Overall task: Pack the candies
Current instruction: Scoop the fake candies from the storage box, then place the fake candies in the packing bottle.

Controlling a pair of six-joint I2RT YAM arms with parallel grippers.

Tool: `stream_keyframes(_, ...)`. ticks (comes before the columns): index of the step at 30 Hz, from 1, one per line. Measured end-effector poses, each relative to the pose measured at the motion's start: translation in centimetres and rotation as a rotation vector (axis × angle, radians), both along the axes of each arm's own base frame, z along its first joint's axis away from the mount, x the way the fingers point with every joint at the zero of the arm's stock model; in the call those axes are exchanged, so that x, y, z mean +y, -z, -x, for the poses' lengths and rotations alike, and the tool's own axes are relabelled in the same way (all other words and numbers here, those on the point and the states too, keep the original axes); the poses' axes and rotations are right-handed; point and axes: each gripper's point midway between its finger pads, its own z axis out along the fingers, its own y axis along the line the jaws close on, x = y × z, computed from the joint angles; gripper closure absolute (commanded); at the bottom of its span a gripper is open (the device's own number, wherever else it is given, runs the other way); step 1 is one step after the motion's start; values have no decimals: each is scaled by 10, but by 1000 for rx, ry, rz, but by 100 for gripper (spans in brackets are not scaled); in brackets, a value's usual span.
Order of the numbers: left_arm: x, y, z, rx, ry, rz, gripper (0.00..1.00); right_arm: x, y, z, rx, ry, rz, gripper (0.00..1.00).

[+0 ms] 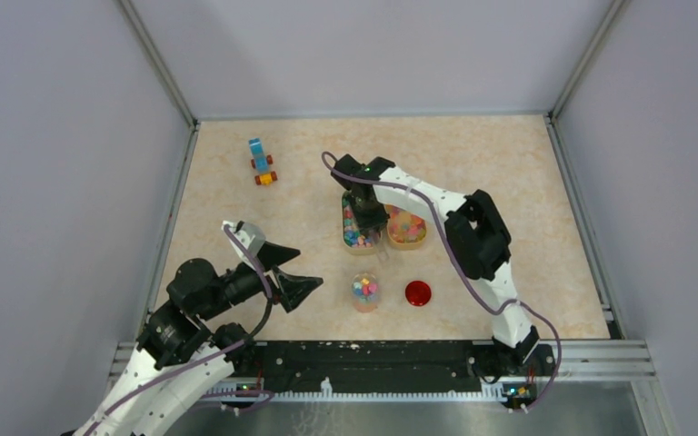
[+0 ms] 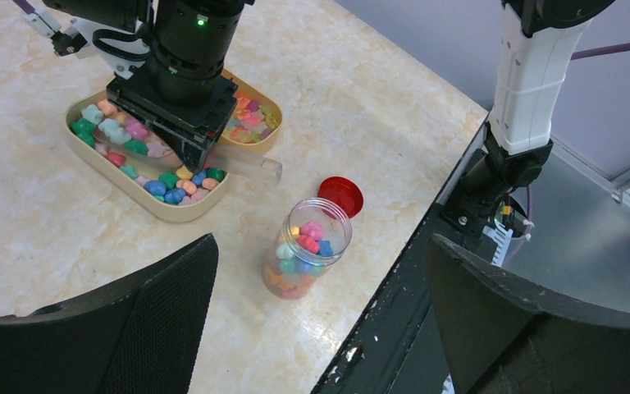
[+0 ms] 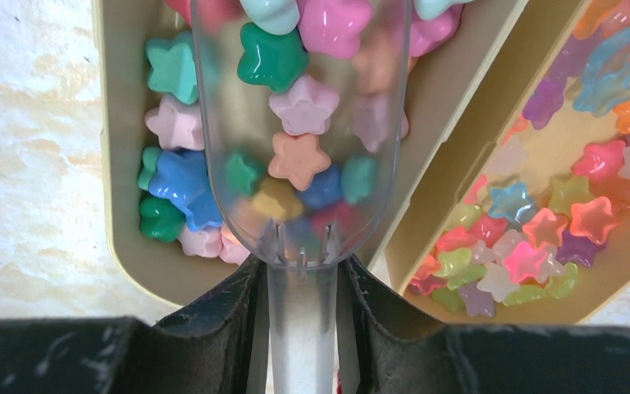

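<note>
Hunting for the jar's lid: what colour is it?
The lid is red, clearest in the left wrist view.

I can read no writing, number or brand anywhere. The scoop (image 3: 299,123) clamped between the jaws of my right gripper (image 3: 299,279), the trays (image 3: 111,123) beneath them, and the jar (image 2: 308,246) and red lid (image 2: 340,195) just ahead of my left gripper (image 2: 320,328) all show unmarked surfaces.

Pastel star candies (image 3: 182,185) — heaped in tray (image 3: 108,98)
</note>
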Motion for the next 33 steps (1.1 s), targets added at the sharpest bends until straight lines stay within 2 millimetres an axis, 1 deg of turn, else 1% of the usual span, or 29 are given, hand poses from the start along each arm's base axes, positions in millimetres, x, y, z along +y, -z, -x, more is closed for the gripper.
stream_keyframes(5,1,1,-3,3,-14,-3,1,-5,-7,1,-33,-14,-4,100)
stream_keyframes(12,0,6,-6,24,-26,-20,1,-10,-31,5,-108,-44,-44,100)
stream_keyframes(14,0,7,-7,29,-32,-23,1,-11,-34,6,-119,-50,-50,100)
stream_keyframes(19,1,10,-10,40,-45,-30,1,-18,-41,13,-146,-78,-65,100)
stream_keyframes(23,0,14,-13,57,-55,-42,1,-26,-48,22,-167,-109,-72,100)
stream_keyframes(26,-1,19,-16,76,-60,-56,1,-32,-60,30,-198,-140,-90,100)
stream_keyframes(33,-6,32,-22,132,-60,-92,1,-51,-99,51,-295,-224,-149,100)
